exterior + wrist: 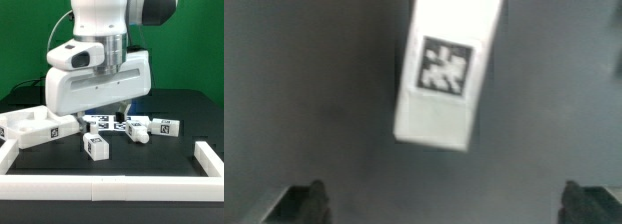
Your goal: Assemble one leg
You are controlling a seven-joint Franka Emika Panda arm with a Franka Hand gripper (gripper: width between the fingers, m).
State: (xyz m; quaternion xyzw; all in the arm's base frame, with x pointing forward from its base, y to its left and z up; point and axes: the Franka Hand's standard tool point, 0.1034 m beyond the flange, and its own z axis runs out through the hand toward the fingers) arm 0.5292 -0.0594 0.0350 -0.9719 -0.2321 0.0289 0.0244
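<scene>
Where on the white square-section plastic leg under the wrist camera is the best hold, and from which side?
Probably mid-length, across the two long sides of the leg, coming down from above: it lies flat on the table, narrow, nearly square to the finger line of the open gripper.

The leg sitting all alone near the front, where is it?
In the exterior view the leg lies on the table, nearer the camera than the other legs, to the exterior view's right of the wide white panel.
</scene>
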